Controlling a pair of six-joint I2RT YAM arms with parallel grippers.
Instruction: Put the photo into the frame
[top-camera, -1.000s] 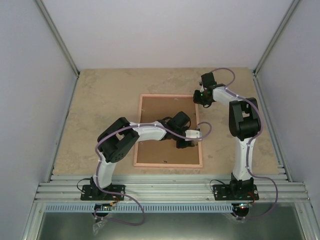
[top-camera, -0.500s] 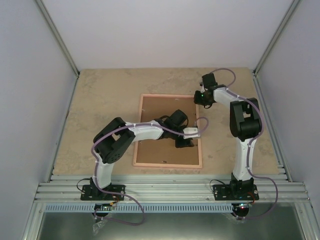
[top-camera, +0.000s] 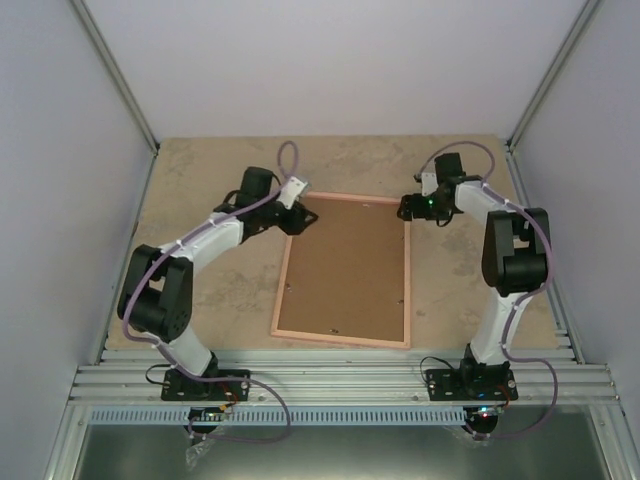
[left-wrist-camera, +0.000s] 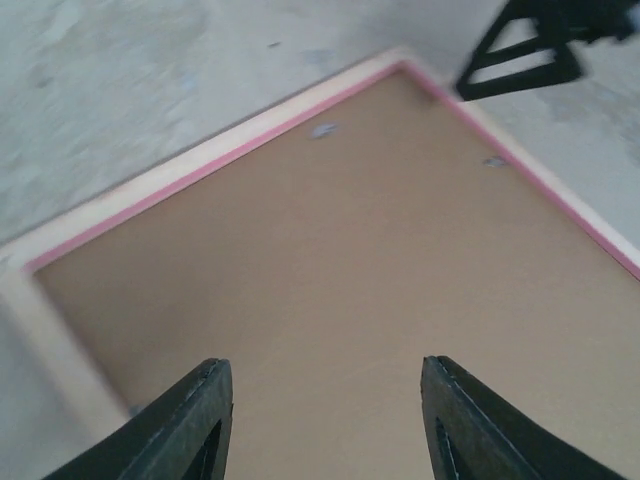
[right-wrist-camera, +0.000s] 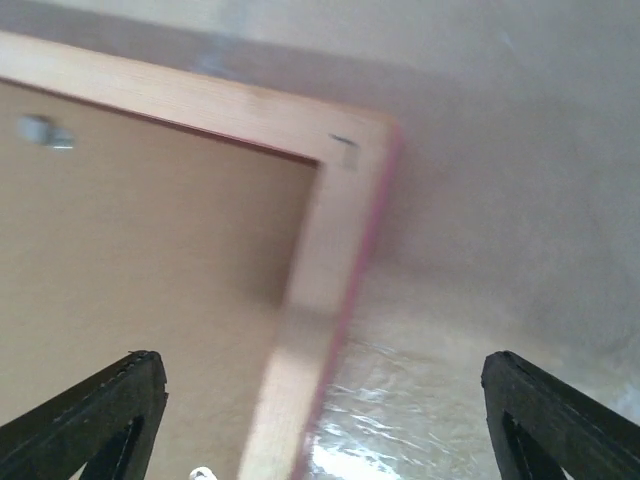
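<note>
I have two pincers, and both are released with nothing between their fingers; my left pincer hangs over the frame's corner that points to the far left corner of the counter, its fingers spread above the brown backing board; my right pincer gapes wide at the frame's corner nearest the counter's far right corner, one finger over the board and the other over bare counter; whether either touches the wood I cannot tell; the frame lies flat mid-counter, board side up, its long sides running from the near edge toward the far edge.
</note>
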